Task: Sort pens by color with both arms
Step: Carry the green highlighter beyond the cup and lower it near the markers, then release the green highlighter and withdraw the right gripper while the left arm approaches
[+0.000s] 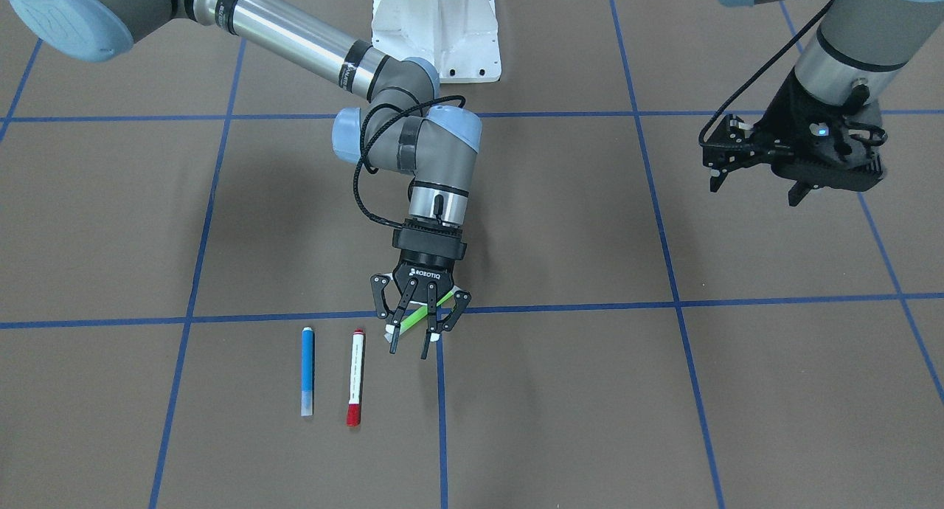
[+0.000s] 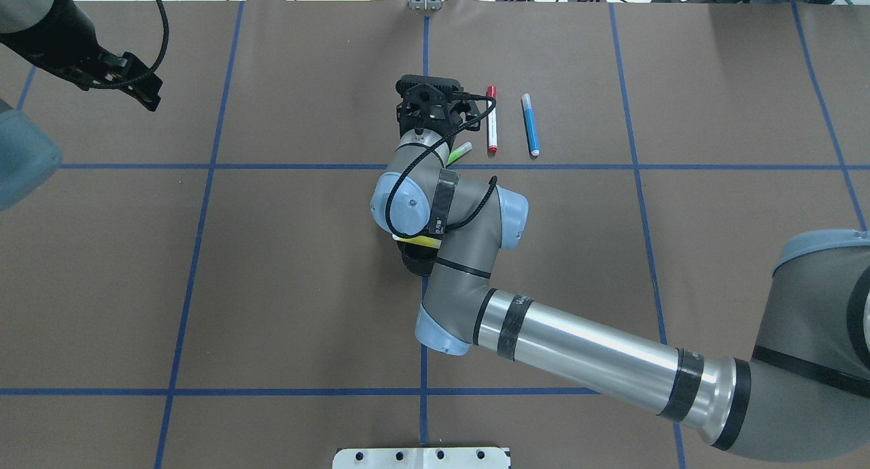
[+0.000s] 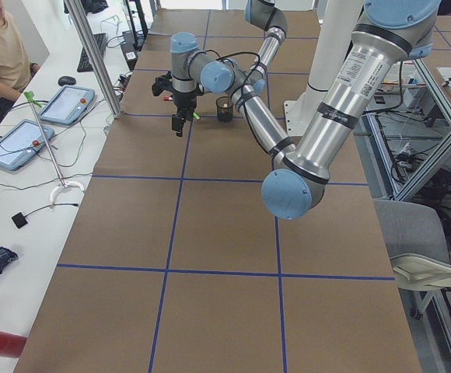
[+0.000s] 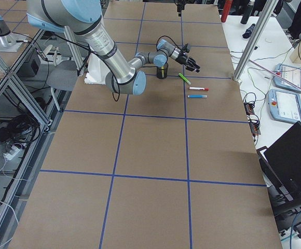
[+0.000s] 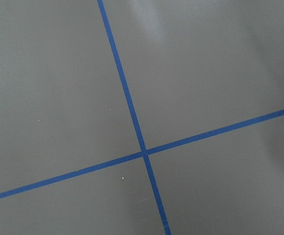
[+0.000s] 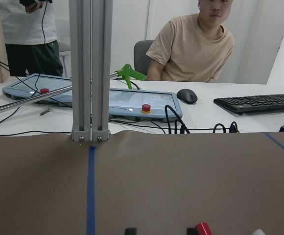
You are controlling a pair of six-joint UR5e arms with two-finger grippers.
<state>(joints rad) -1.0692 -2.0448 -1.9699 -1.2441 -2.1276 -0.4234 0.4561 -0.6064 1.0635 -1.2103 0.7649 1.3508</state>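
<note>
Starting at the left of the front-facing view: the blue highlighter [image 1: 307,372] lies flat on the table [image 1: 590,420], out toward the edge farthest from the robot. Just beside it, parallel but not touching, is the white red-capped marker [image 1: 356,378]. Those two look tidily laid out, so I'd call them dealt with, or at least not the current job.

Next along is the action. The right claw [image 1: 411,347] hangs over the neon green highlighter [image 1: 419,314], which lies at a slant across a blue tape line. The jaws stand part open with nothing between them. The right side view shows the pen flat on the table and the claw above it, so no grasp yet. Green looks like the pen in hand.

Behind it in the overhead view, tucked under the right arm's wrist, is a black cup [image 2: 413,264] with a strip of yellow [image 2: 413,239] at its mouth. That is likely the yellow highlighter, though it is mostly hidden.

Far right, the left claw [image 1: 759,177] is raised well clear of everything. It carries nothing I can see, and I cannot tell how wide it is open.

My read: roughly mid-task, with green to be moved and the final grouping unsettled.
</note>
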